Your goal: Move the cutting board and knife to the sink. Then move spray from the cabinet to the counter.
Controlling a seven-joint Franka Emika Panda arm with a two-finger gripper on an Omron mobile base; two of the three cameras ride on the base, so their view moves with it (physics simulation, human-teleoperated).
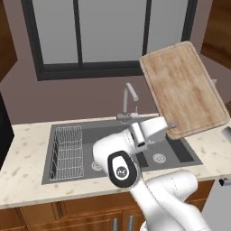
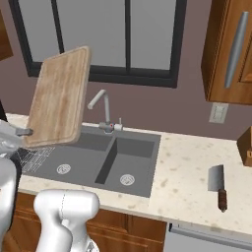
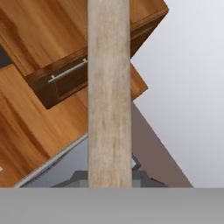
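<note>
The cutting board [image 1: 185, 88] is lifted off the counter and hangs tilted above the sink [image 1: 108, 133], its face toward the window. My gripper [image 1: 171, 125] is shut on the board's lower edge, at the left of the right base view [image 2: 23, 131]. The hand view looks along the board's [image 3: 109, 96] thin edge, which runs up between the fingers. The knife [image 2: 218, 186] lies flat on the counter [image 2: 184, 172] right of the sink [image 2: 135, 150], handle toward the front edge. The wall cabinet [image 2: 221, 54] with its silver bar handle is closed at the upper right. The spray is hidden.
A curved silver faucet [image 1: 130, 97] rises behind the sink, just right of the board in the right base view. A wire rack [image 1: 67, 151] sits in the left end of the left basin. A wall outlet [image 2: 218, 113] sits below the cabinet, and a brown wooden block [image 2: 244, 145] stands at the counter's far right.
</note>
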